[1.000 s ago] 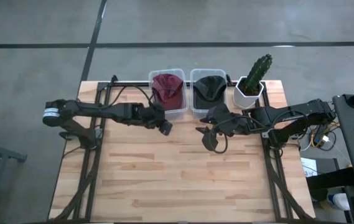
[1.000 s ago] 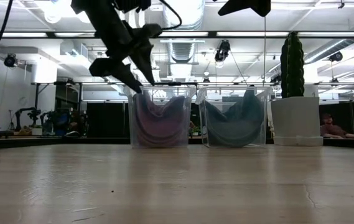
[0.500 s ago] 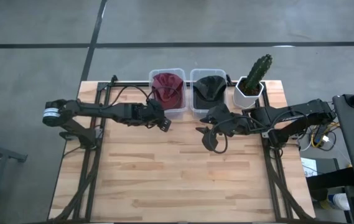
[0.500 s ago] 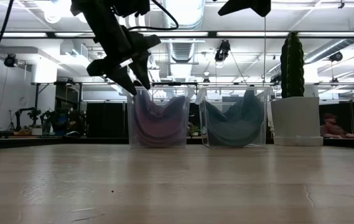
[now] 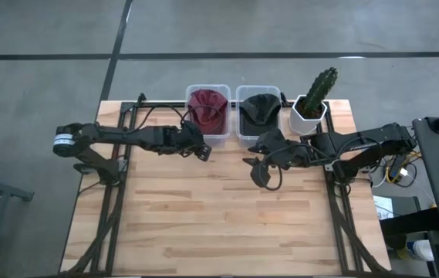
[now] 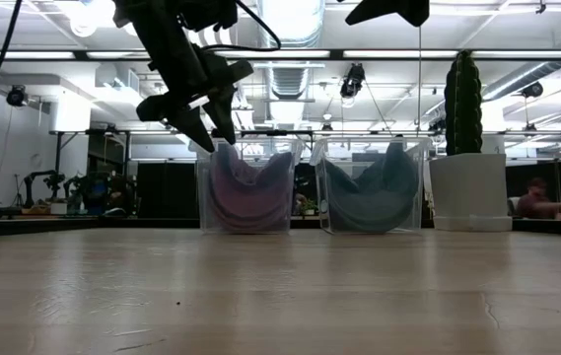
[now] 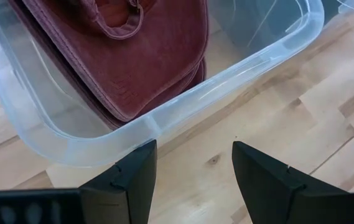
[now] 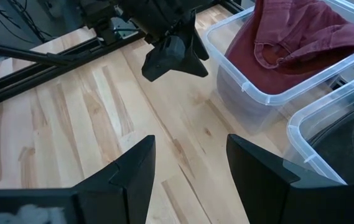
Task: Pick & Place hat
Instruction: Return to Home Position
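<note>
A dark red hat (image 5: 207,110) lies crumpled inside the left clear bin (image 5: 223,137), also plain in the left wrist view (image 7: 145,56). A black hat (image 5: 259,109) fills the right clear bin (image 5: 241,134). My left gripper (image 5: 200,150) hovers open above the table at the red hat bin's near left corner, its fingers (image 7: 260,180) just short of the bin rim (image 7: 164,121). My right gripper (image 5: 261,171) is open in the air near the table's middle, in front of the black hat's bin.
A cactus in a white pot (image 5: 313,104) stands at the far right, beside the black hat's bin. Bare wooden tabletop (image 5: 219,224) stretches over the near half. A person (image 6: 541,200) sits in the room beyond the table.
My left gripper has drifted a little toward the far edge and the red hat's bin, staying open. The right arm and the black hat have kept still, but the red hat has shifted a little with its bin.
</note>
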